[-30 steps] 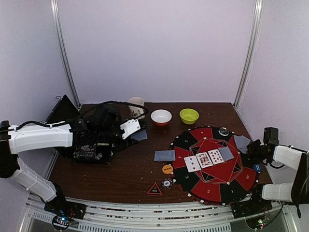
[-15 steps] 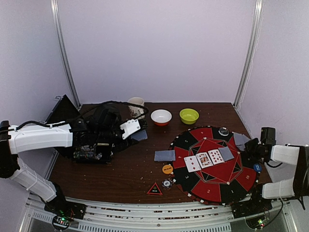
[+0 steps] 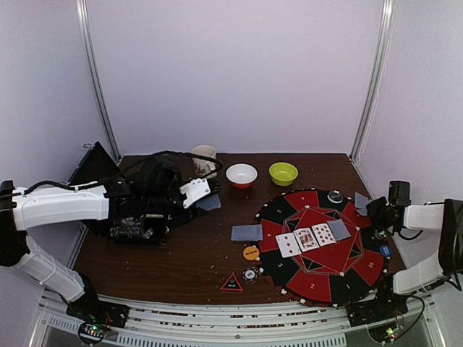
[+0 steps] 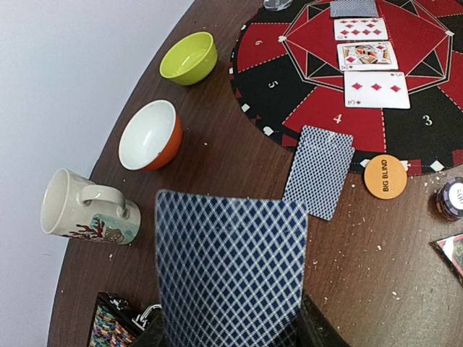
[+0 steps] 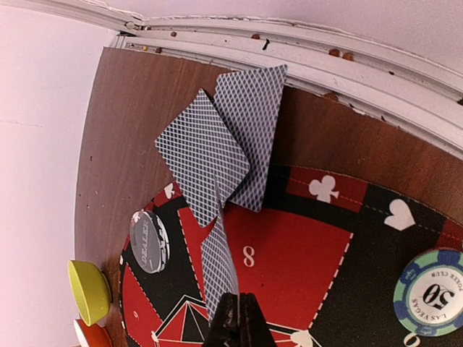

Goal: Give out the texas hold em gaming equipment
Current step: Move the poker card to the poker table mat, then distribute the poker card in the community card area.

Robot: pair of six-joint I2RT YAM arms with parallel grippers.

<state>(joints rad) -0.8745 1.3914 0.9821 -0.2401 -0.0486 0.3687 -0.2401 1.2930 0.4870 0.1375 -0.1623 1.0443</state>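
Two claws are each grasping one blue-backed playing card. We are seeing the left claw (image 4: 231, 338) clamping the raised card (image 4: 231, 264) at its lower end, patterned back toward the wrist camera. It is holding the card above the brown tabletop (image 4: 217, 155), near the cream mug (image 4: 85, 210).

The right claw (image 5: 235, 318) is clenching the edge-on card (image 5: 217, 264) over the round mat (image 5: 318, 289), above the red sector that is showing the number 8. Two overlapping face-down cards (image 5: 206, 163) are lying past it, across the mat's rim and partly on the tabletop. The dark disc (image 5: 148, 241) is lying on the mat beside them and is reading DEALER. The green-and-blue chip (image 5: 432, 291) is reading 50 and POKER CLUB. White club and heart symbols are marking the mat's border.

In the left wrist view, the mat sectors are carrying the numbers 6, 5, 4 and 3. Three face-up diamond cards (image 4: 367, 56) are lying in a row at the mat's middle, and the nearest is showing a 3 in its corner. The orange disc (image 4: 385, 176) is reading BIG BLIND and is sitting at the mat's edge, just beside the single face-down card (image 4: 319, 171).

The red-edged triangular marker (image 3: 231, 283) is lying near the front of the tabletop, and its print is appearing too small to read.
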